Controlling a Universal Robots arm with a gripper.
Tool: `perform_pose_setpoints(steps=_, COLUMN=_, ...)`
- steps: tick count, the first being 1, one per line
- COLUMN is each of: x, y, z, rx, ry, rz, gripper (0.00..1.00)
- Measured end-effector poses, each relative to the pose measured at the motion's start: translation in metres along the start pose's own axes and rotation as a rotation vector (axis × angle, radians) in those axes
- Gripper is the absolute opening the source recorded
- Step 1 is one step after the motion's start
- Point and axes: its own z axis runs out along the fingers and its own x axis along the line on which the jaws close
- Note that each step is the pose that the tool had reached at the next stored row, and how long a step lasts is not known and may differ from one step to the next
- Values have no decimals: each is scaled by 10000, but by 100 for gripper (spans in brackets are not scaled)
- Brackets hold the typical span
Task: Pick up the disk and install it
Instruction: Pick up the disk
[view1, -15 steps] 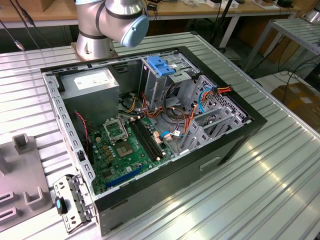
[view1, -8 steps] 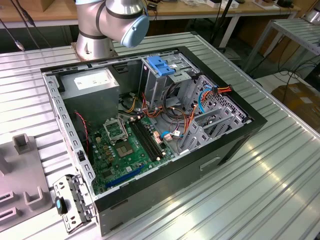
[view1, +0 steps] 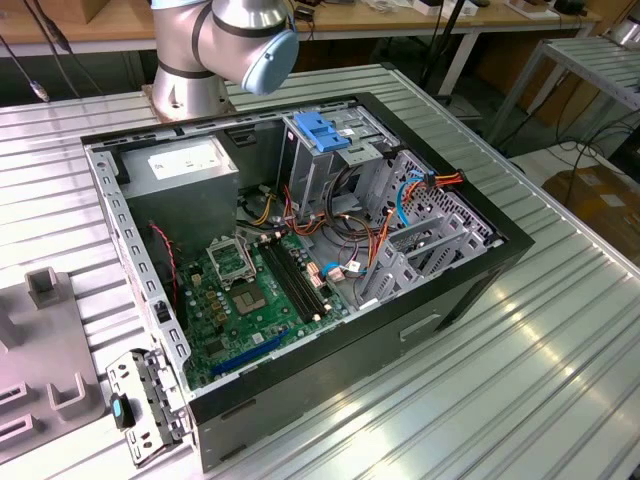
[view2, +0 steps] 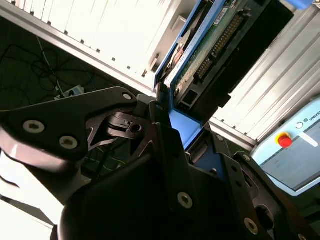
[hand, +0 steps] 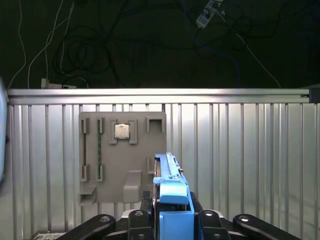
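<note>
Ribbed aluminium table: carries all items listed.

1. Computer case, side panel off, lying flat. Holds a green motherboard and a grey drive cage with a light-blue latch. Position relative to the claw cannot be told.
2. Arm, base standing behind the case.
3. Grey fixture plate, flat on the table, beyond the claw's tips and well apart from them.
4. Control pendant with a red button, off to one side of the claw.
5. Disk: between the claw's fingers, edge-on, blue rails outward, green circuit face exposed, projecting forward past the tips, clear of the table.
6. Claw: pressed together on the disk's near end.
7. Loose cables, bundled against the cage; judged the likeliest obstruction to entry.
8. Chip, seated in a pocket of the plate.

Status: pick-up done. Install not yet done: no disk seated in the case.
</note>
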Motion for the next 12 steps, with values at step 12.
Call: perform_pose_setpoints(steps=12, x=-1, y=-96, z=1, rx=0, ry=0, rz=0, gripper=37)
